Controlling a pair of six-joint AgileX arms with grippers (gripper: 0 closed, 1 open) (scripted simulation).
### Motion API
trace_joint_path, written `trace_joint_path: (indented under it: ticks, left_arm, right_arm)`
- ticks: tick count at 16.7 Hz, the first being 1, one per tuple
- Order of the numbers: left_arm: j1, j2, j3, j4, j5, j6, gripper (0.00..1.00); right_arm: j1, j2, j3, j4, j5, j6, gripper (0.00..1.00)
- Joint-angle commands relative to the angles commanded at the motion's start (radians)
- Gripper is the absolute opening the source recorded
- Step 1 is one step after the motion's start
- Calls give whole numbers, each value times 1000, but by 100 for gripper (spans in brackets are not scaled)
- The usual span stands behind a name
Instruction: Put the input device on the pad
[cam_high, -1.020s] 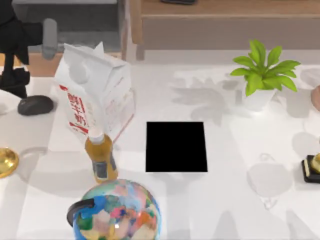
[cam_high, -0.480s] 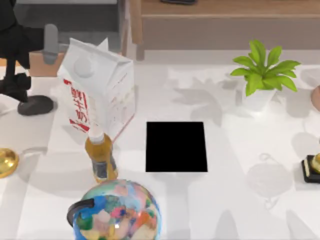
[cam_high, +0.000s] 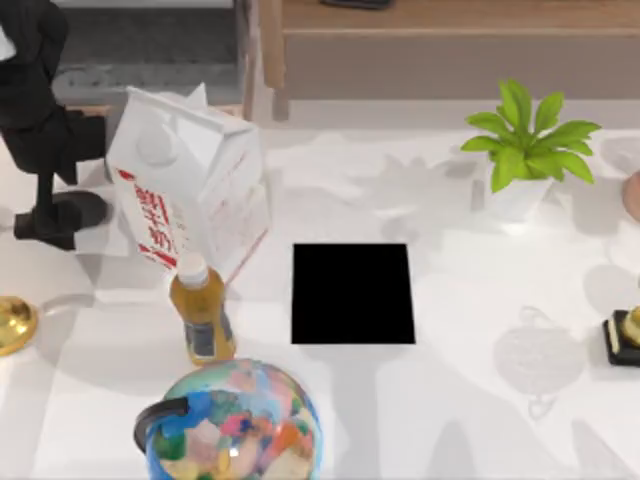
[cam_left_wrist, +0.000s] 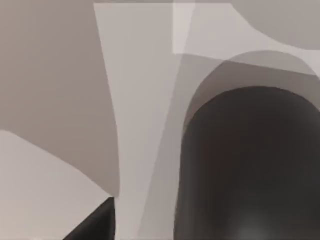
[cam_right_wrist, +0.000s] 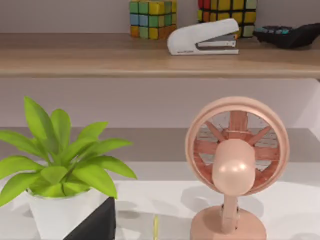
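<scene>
The input device (cam_high: 90, 207) is a dark oval mouse at the table's far left, partly covered by my left gripper (cam_high: 48, 222). That gripper has come down right over it, its jaws open beside the mouse. Up close in the left wrist view, the mouse (cam_left_wrist: 250, 165) looms as a large dark rounded shape with one fingertip (cam_left_wrist: 97, 225) off to its side. The pad (cam_high: 353, 293), a flat black mat, lies bare at the table's middle. My right arm is parked; one of its fingers (cam_right_wrist: 97, 222) shows.
A tilted milk carton (cam_high: 190, 180) and a yellow bottle (cam_high: 203, 312) stand between the mouse and the pad. A globe (cam_high: 235, 425) sits at the front, a gold bell (cam_high: 12, 322) at the left edge, a potted plant (cam_high: 525, 150) at the back right, a pink fan (cam_right_wrist: 235, 165) beyond it.
My left arm has swung forward and down, so its gripper now covers part of the mouse. The milk carton's top has shifted slightly. The pad has not moved.
</scene>
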Motion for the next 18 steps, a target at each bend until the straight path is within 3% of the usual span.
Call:
trace_joint_path:
  ticks: [7, 18]
  left_arm:
    - [0, 43, 5, 45, 0, 1, 100]
    - [0, 43, 5, 45, 0, 1, 17]
  right_arm:
    - [0, 0, 0, 0, 0, 0, 100]
    - [0, 0, 0, 0, 0, 0, 100]
